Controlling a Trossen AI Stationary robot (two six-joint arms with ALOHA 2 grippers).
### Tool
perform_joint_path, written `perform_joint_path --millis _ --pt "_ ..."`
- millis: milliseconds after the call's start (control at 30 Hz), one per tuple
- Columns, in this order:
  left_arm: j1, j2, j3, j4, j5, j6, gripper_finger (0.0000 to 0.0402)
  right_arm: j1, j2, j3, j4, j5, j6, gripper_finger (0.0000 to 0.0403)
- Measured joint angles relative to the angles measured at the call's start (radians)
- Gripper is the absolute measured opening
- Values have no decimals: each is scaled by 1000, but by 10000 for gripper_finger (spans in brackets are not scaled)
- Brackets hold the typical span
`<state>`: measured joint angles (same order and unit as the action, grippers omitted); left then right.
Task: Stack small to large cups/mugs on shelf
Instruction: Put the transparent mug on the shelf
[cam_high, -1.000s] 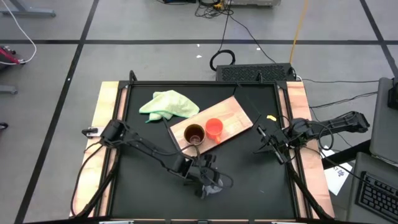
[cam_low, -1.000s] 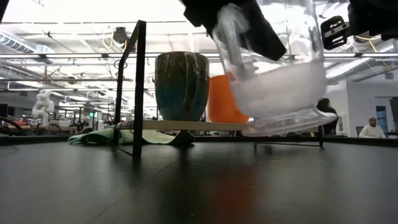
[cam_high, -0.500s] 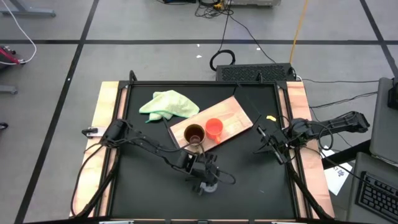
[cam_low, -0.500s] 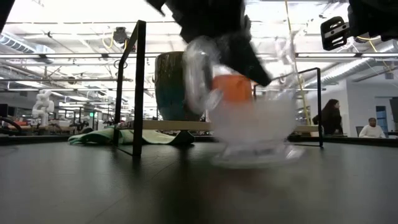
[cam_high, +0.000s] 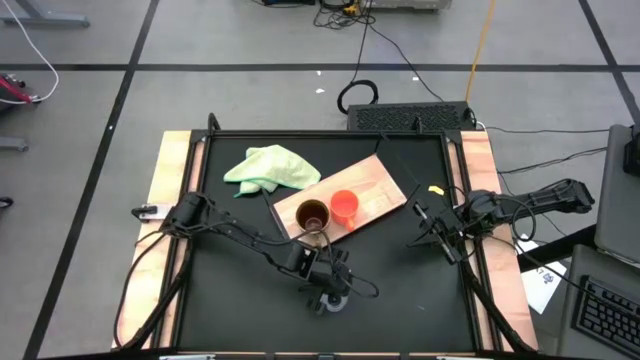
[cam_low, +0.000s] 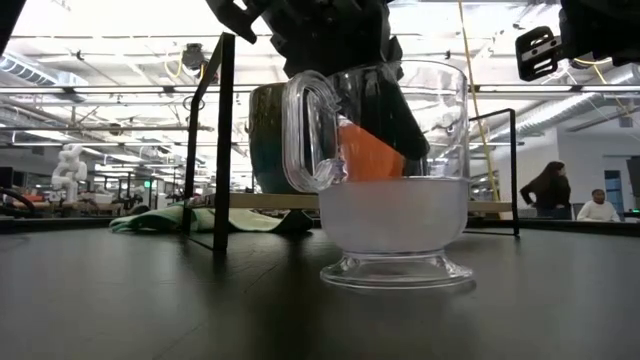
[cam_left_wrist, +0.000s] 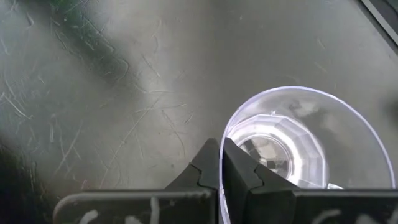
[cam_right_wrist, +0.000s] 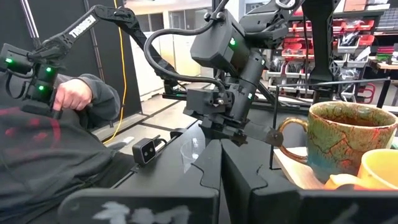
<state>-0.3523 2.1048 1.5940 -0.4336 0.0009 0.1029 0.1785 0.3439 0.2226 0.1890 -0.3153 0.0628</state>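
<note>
2 cups sit on the shelf (cam_high: 375, 190): the green-brown mug (cam_high: 312, 215) and the orange cup (cam_high: 344, 206). The glass cup (cam_low: 392, 190) stands on the bench (cam_high: 400, 290), its rim pinched by the left end effector (cam_high: 328, 288). The closed right end effector (cam_high: 428, 226) waits.

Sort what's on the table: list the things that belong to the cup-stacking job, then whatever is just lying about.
Belongs to the job:
- glass cup, upright on the table, its rim held by the left end effector
- green-brown mug on the shelf
- orange cup on the shelf
- shelf

Just lying about:
- green cloth
</note>
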Motion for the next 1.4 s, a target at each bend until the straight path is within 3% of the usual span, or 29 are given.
perform_joint_path --millis 400,867,1100,1267,1400 --pt "-1 3 -1 2 -23 0 53 0 0 0 0 0 0 0" --pt "-17 -3 -3 27 -29 4 161 0 0 0 -1 0 0 0" --pt "-42 -24 127 -116 -81 25 189 0 4 0 -7 0 3 0" --pt "-71 -52 216 -225 -125 37 173 0 8 0 -16 0 3 0" --pt "-90 -105 211 -238 -126 53 88 0 8 0 -17 0 4 0"
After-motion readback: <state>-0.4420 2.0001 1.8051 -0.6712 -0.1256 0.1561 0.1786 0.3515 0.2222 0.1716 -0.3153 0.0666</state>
